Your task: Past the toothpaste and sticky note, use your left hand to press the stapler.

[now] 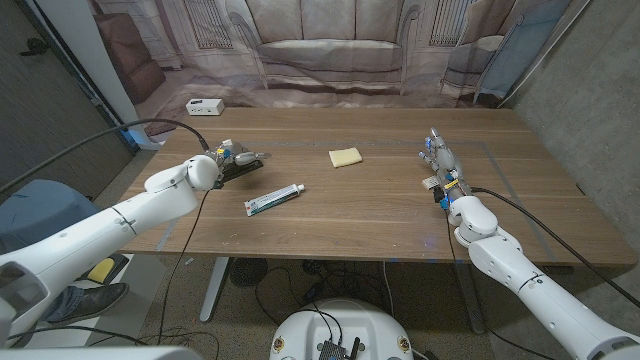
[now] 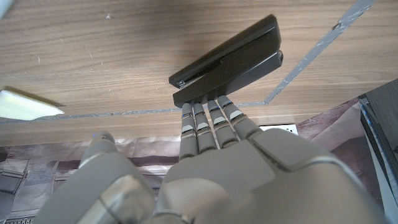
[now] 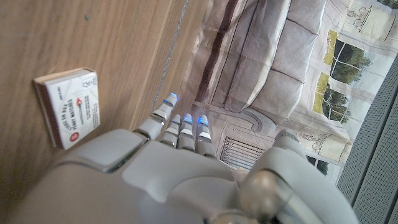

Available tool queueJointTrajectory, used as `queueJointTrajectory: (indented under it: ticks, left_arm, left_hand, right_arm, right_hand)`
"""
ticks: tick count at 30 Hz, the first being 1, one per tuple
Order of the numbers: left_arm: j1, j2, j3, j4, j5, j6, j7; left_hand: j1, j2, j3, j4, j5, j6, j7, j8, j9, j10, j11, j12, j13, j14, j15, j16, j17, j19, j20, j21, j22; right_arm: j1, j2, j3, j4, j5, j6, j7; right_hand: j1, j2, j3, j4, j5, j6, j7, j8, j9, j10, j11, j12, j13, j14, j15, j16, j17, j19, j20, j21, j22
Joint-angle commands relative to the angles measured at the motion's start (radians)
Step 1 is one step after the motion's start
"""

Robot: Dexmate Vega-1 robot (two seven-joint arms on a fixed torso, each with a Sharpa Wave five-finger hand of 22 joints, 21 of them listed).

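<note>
The left robot hand [image 2: 211, 168], fingers straight and together, holds nothing, fingertips touching the stapler [image 2: 227, 62].

Even, soft indoor light; faint shadows on the table [image 1: 400, 215]. Wrist views blur close to each hand; head view sharp.

Wood table [image 1: 380, 215] w/ stapler [image 1: 238, 163], toothpaste [image 1: 274, 200], sticky note [image 1: 346, 156], small box [image 1: 434, 184].

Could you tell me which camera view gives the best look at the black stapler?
The left wrist view: the black stapler lies large and sharp on the wooden table, with the left hand's fingertips at its near end. In the head view it is small, partly behind the left hand.
</note>
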Motion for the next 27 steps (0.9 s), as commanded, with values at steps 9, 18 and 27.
queueJointTrajectory:
  ticks: [9,18,27]
  left_arm:
    - [-0.020,-0.003,0.028,0.002,0.005,0.023,-0.035]
    - [-0.038,-0.007,0.053,0.002,0.019,0.040,-0.068]
    - [-0.053,-0.006,0.074,0.000,0.030,0.058,-0.103]
  left_hand:
    - [-0.012,-0.002,-0.007,-0.002,-0.002,0.022,-0.002,0.006,0.003,0.018,-0.007,0.002,0.002,0.012,-0.003,0.000,0.004,0.003,-0.001,-0.005,0.001]
    - [-0.013,0.000,-0.008,-0.002,-0.002,0.043,-0.002,0.012,0.003,0.030,-0.012,0.005,0.002,0.019,-0.005,0.001,0.004,0.004,0.000,-0.006,0.001]
    - [-0.014,0.001,-0.008,-0.003,-0.002,0.062,-0.004,0.015,0.003,0.047,-0.011,0.008,0.002,0.028,-0.007,0.003,0.004,0.006,-0.003,-0.007,0.001]
  right_arm:
    - [-0.003,-0.004,0.002,0.000,0.000,0.005,0.002]
    - [-0.011,-0.005,0.008,-0.008,0.007,0.004,-0.001]
    - [-0.011,-0.009,0.008,-0.007,0.003,0.009,0.005]
  right_hand:
    - [0.000,0.011,0.004,-0.006,-0.002,0.010,0.001,0.000,0.004,-0.001,0.003,-0.001,0.004,0.002,0.010,-0.006,0.003,-0.001,0.003,-0.003,0.003]
    - [-0.001,0.011,0.003,-0.007,-0.002,0.009,0.001,0.000,0.004,-0.001,0.003,-0.001,0.004,0.002,0.011,-0.006,0.003,-0.001,0.004,-0.003,0.003]
    - [-0.001,0.013,0.003,-0.007,-0.002,0.010,0.000,0.000,0.004,-0.001,0.006,-0.001,0.004,0.002,0.011,-0.006,0.004,-0.002,0.005,-0.004,0.003]
